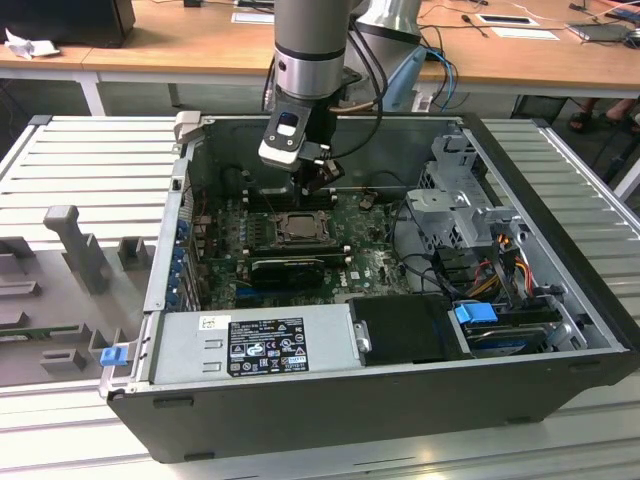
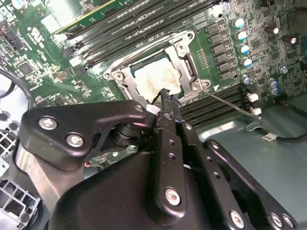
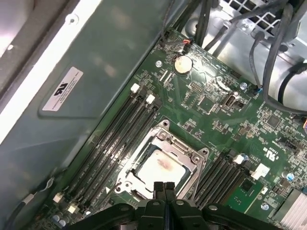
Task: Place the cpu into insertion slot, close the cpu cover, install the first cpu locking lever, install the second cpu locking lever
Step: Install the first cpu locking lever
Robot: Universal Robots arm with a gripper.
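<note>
The cpu (image 3: 159, 168) lies flat in the insertion slot (image 1: 297, 228), its dull silver top showing a faint stain. The cpu cover (image 3: 188, 154) is folded down around it, framing the chip (image 2: 156, 79) through its square cut-out (image 2: 186, 62). One thin wire locking lever (image 2: 230, 101) slants out from the socket corner over the memory slots. My gripper (image 3: 163, 188) hangs just above the socket's edge with its two black fingertips (image 2: 165, 98) pressed together and nothing between them. In the exterior view the gripper (image 1: 316, 182) sits low inside the open case.
Long black memory slots (image 3: 112, 143) flank the socket on both sides. A black card (image 1: 288, 268) lies nearer the power supply (image 1: 255, 345). Cables and a drive cage (image 1: 470, 215) fill the exterior view's right. Case walls (image 1: 185, 210) enclose the board.
</note>
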